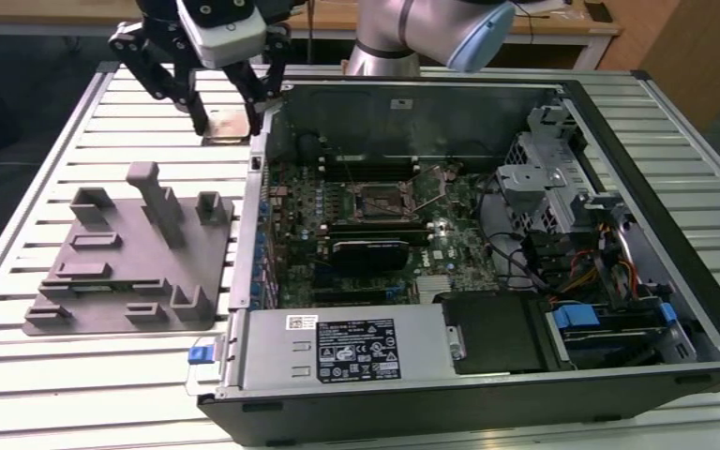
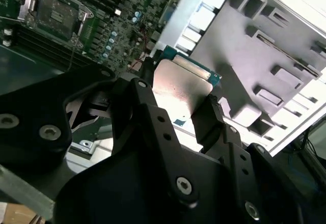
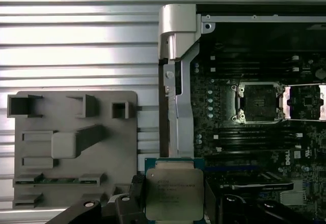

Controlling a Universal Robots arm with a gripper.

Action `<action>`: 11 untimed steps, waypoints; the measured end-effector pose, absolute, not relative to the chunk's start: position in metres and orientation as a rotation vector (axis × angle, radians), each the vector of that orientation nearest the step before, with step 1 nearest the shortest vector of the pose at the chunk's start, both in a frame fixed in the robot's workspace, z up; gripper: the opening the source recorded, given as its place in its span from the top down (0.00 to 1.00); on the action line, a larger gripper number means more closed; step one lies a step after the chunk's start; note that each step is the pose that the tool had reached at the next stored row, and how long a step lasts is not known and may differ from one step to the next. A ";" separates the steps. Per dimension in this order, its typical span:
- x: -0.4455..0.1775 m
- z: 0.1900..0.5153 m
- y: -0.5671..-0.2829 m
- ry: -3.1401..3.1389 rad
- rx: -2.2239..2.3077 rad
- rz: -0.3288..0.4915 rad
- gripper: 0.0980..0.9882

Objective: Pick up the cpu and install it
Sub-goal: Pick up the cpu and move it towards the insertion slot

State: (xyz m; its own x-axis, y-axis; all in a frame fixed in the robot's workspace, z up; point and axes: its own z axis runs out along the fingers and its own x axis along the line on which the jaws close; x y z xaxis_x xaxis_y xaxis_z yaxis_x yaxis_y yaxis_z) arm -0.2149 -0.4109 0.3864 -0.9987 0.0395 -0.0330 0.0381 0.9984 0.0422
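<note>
One cpu pinched in the claw
Claw's closed on its edges, hanging above the ribbed bench beside the open case; shiny square lid, one edge cut off in the first wrist view.

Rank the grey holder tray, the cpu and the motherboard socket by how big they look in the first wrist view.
1. grey holder tray, clearly the largest.
2. cpu and motherboard socket: the cpu looks slightly bigger, but it sits nearer the camera, so their order is unsure.
</note>
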 end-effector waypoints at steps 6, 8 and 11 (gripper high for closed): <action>-0.196 0.386 -0.411 3.106 0.060 0.065 0.50; -0.189 0.386 -0.411 3.106 0.060 0.065 0.50; -0.179 0.386 -0.411 3.106 0.060 0.065 0.50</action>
State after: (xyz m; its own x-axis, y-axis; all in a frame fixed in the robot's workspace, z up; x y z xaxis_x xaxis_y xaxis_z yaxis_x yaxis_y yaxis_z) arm -0.1794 -0.4109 0.3865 -0.9987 0.0395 -0.0330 0.0381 0.9984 0.0421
